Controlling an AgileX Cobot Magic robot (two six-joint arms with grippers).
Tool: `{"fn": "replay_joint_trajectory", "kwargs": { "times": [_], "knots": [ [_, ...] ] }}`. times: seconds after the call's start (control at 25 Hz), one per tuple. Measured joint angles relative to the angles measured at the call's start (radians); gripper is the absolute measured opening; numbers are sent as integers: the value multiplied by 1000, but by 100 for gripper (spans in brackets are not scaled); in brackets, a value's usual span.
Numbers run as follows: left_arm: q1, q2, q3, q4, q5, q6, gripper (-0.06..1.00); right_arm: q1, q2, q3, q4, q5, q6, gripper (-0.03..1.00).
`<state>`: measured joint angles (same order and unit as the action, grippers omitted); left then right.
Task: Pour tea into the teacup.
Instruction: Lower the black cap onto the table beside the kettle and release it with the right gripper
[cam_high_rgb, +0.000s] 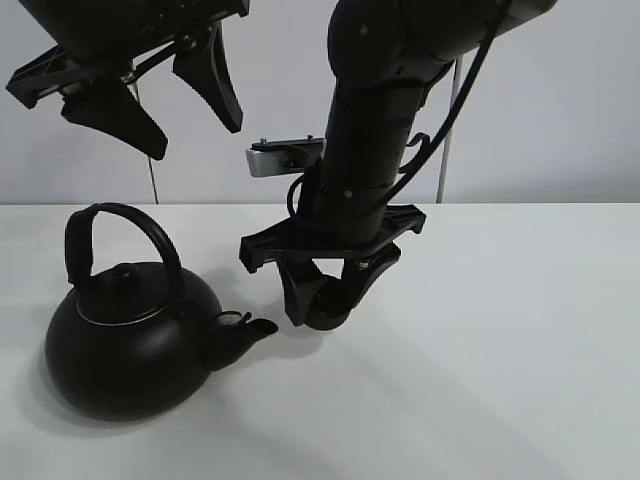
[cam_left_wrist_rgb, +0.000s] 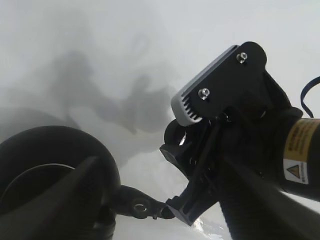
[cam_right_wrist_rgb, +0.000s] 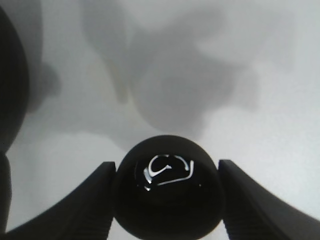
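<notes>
From up high, the white table (cam_high_rgb: 520, 350) carries the big black kettle (cam_high_rgb: 125, 345) on the left side, upright with its arched handle (cam_high_rgb: 120, 232) standing up and its spout (cam_high_rgb: 250, 330) pointing toward the middle. Just off the tip of that spout sits the teacup (cam_high_rgb: 327, 318), small and dark, caught between the two fingers of the right gripper (cam_high_rgb: 322, 302), which reaches straight down from its arm. The cup is a little above the tabletop. The left gripper (cam_high_rgb: 198, 138) hangs high above the kettle, its jaws spread wide and nothing in them. The left wrist camera looks down past its own blurred fingers (cam_left_wrist_rgb: 65, 200) at the kettle's round shoulder and spout. The right arm's wrist, with a yellow warning label on it, fills the rest of the view just beyond the spout. The cup itself is hard to make out there. In the right wrist camera the teacup fills the gap between the fingers (cam_right_wrist_rgb: 87, 200), both pressed against its sides. A curl of white glare shows inside the bowl, and the kettle's dark flank is at the frame's edge.
</notes>
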<state>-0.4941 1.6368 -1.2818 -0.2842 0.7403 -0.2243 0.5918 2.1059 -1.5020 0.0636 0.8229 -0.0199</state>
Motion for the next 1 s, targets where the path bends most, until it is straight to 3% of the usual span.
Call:
{"fn": "replay_joint_trajectory", "kwargs": {
  "times": [0.28,0.64,1.0],
  "knots": [
    [0,0,0,0,0,0,48,0,66,-84,29,49,-4,40],
    [0,0,0,0,0,0,48,0,84,-96,106,42,-53,40],
    [0,0,0,0,0,0,48,0,113,-98,119,42,-55,40]
  ]
}}
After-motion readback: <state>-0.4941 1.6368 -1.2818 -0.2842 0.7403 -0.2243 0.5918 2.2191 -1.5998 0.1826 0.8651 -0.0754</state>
